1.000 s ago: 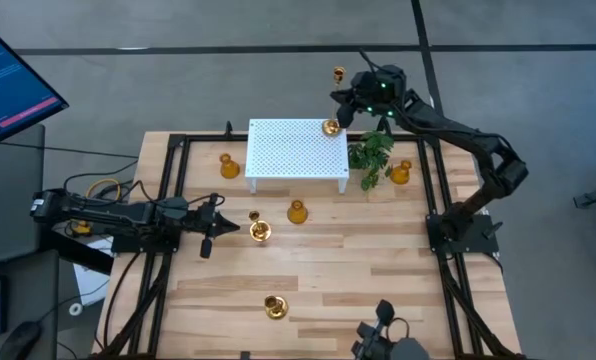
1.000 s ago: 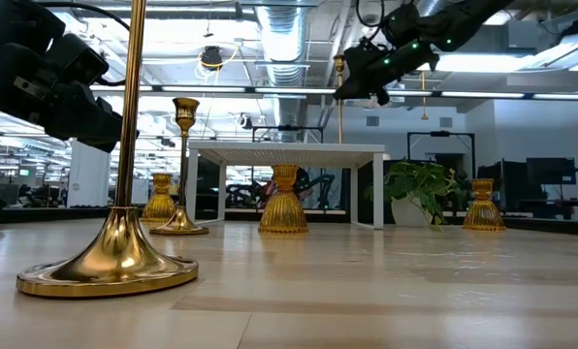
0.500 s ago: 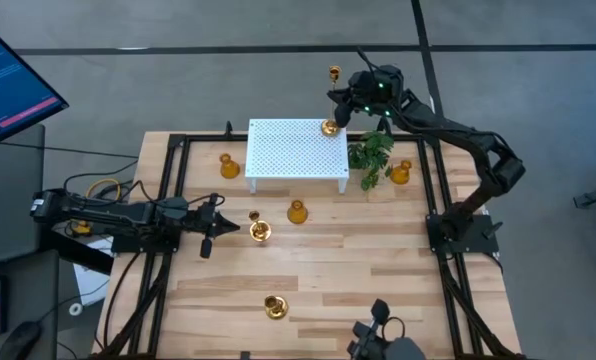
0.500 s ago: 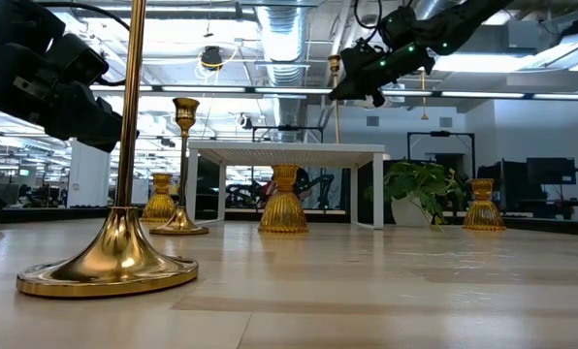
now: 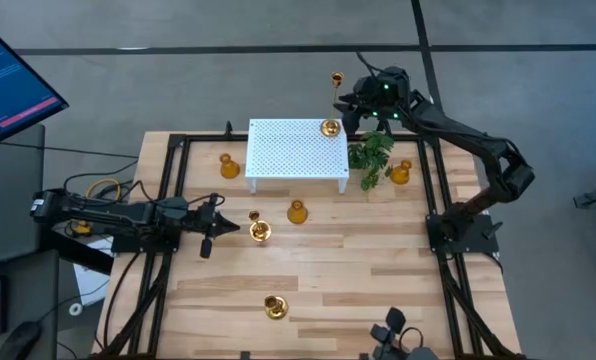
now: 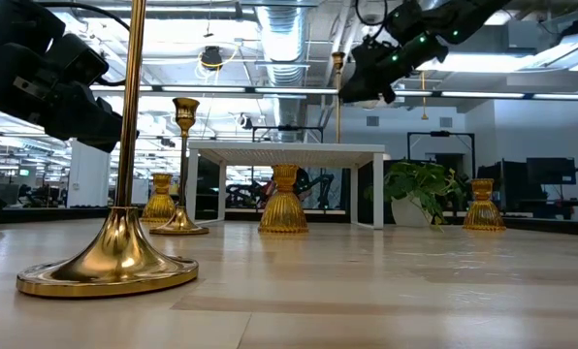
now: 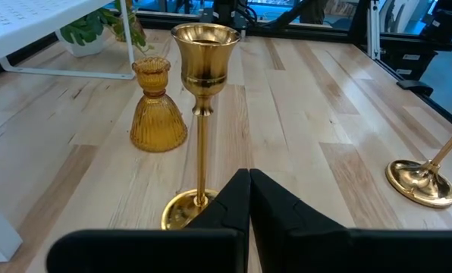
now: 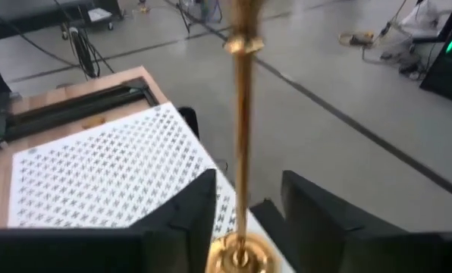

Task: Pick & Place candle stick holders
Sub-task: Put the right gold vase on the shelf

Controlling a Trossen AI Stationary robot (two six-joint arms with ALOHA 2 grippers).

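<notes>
Standing nearest, toward the front of the counter (image 5: 378,270): front holder (image 5: 275,307), a thin stem on a flared base. Hanging farther back on the left side, low over the wood: left pincer (image 5: 218,225), fingers pressed together and gripping nothing, pointing at the second holder (image 7: 199,136), another tall one just ahead of it.

Sitting beyond that: middle squat holder (image 5: 297,212) in front of the stand (image 5: 278,150), left squat holder (image 5: 228,165) beside the stand's left end, and right squat holder (image 5: 401,172) past the sprig (image 5: 373,152).

Standing farthest, on the stand's far right corner: corner holder (image 5: 329,128), upright, its base resting on the perforated top. Hovering around its stem: right pincer (image 8: 247,186), fingers spread to either side and apparently not touching the brass.

Judging the handling: probably dealing with rigid, polished metal, so slippery under the pads and giving nothing. Most of the weight is likely sitting in the base. Expecting the tall ones to tip easily from any sideways nudge high on the stem. Favouring a hold square across the stem, low to middle, for the tall ones. Favouring the narrow neck under the cup for the squat ones, the ribbed body looking too wide and rounded. Risking a topple off the stand's edge if clipping the stem while backing away.
</notes>
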